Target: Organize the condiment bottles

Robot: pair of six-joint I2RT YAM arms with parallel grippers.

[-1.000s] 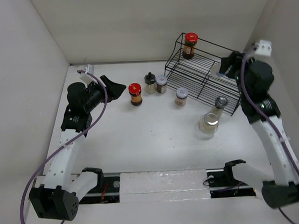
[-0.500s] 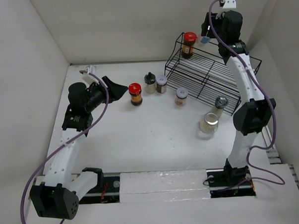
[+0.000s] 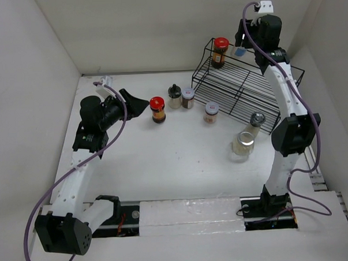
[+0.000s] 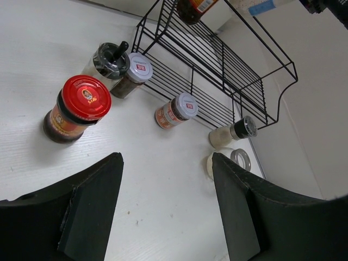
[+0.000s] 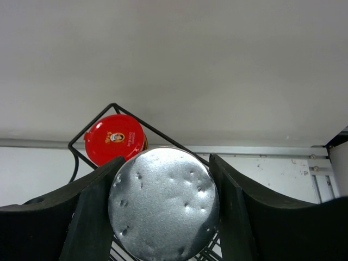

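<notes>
Your right gripper (image 3: 240, 46) is clamped on a silver-lidded jar (image 5: 163, 201), one finger on each side, above the top shelf of the wire rack (image 3: 241, 93). Just past its fingertips, to the left, a red-capped shelf jar (image 5: 115, 138) stands on that shelf. Your left gripper (image 4: 168, 201) is spread wide with nothing between its fingers. Ahead of its left finger stands a red-capped table jar (image 4: 76, 109). Beyond that are a black-lidded jar (image 4: 109, 60) and a grey-lidded jar (image 4: 136, 73), side by side. Out toward its right finger you have a spice jar (image 4: 176, 111), a dark-topped shaker (image 4: 234, 131) and a clear jar (image 4: 228, 162)
</notes>
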